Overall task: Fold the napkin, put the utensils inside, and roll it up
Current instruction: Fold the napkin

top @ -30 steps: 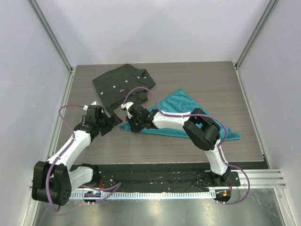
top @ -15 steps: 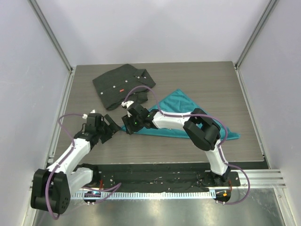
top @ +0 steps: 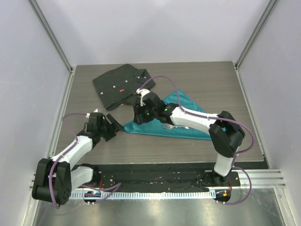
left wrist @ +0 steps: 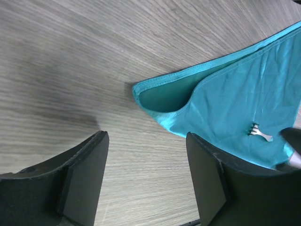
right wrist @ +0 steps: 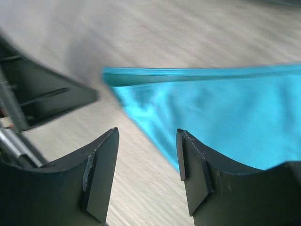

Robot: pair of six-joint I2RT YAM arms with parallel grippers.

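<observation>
The napkin (top: 151, 128) is folded into a triangle, with the fork (top: 168, 127) laid on it. The left gripper (left wrist: 146, 142) and right gripper (right wrist: 146, 136) are both held spread and empty near its left corner.

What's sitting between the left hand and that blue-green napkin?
Nothing. Only bare table lies between the open left hand and the napkin. The left wrist view shows it best.

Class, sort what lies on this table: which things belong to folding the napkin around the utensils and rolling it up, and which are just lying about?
Belongs to the job:
teal napkin
silver fork, lying on the napkin

Just lying about:
black shirt, at the far side
</observation>
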